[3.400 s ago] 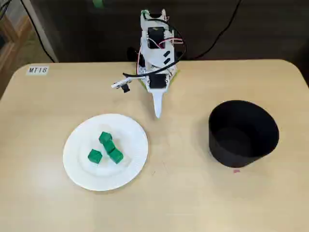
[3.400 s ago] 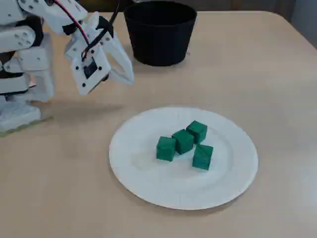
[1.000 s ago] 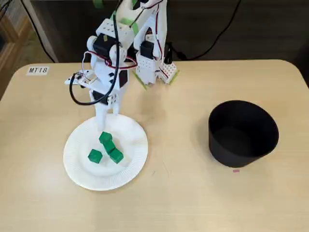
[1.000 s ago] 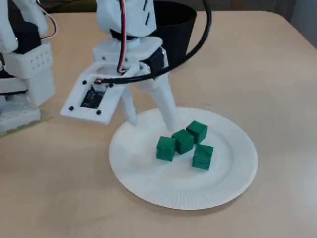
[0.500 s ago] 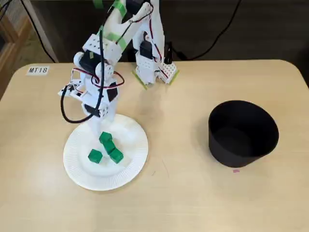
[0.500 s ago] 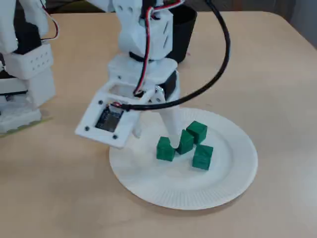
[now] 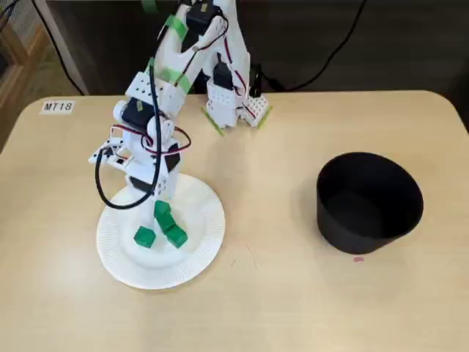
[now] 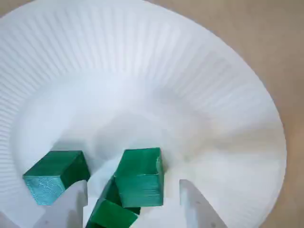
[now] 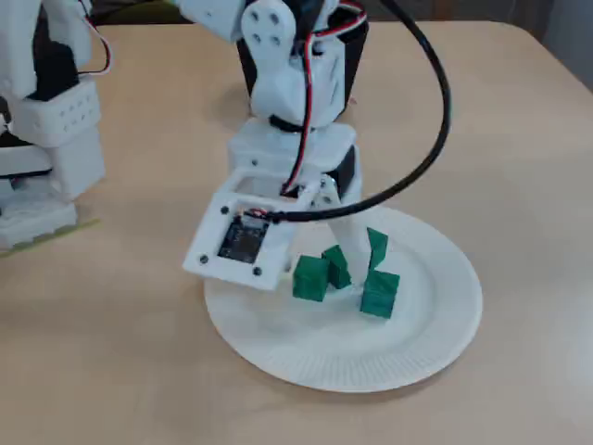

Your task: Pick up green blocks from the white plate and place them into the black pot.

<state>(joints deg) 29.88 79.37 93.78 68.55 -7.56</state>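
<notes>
In the wrist view, the gripper (image 8: 133,190) was lowered onto the white plate (image 8: 156,61) with its jaws standing well apart. The two white fingers (image 8: 195,209) entered from the bottom edge, one on each side of the centre green block (image 8: 140,173). A gap showed between each finger and that block; nothing was clamped. A second green block (image 8: 54,173) lay just outside the left finger. A third green block (image 8: 108,214) lay between the fingers at the near edge, partly hidden by the centre block. Beyond the blocks lay the bare ribbed plate, then the tan table (image 8: 270,28).

In the fixed view from the side, four blocks showed in one cluster near the plate's middle. The wrist camera mount (image 9: 239,243) hung in front of the plate's left part and hid one finger. A black cable (image 9: 446,102) arched over the plate's far side.

In the fixed view from above, the black pot (image 7: 370,213) stood upright on the table, well apart from the plate and to its right. A small pink mark (image 7: 358,259) lay just beside the pot's near wall. Farther back, the arm base (image 7: 233,106) sat at the table's far edge. A label (image 7: 57,107) reading "MT18" was fixed at the far left corner.
</notes>
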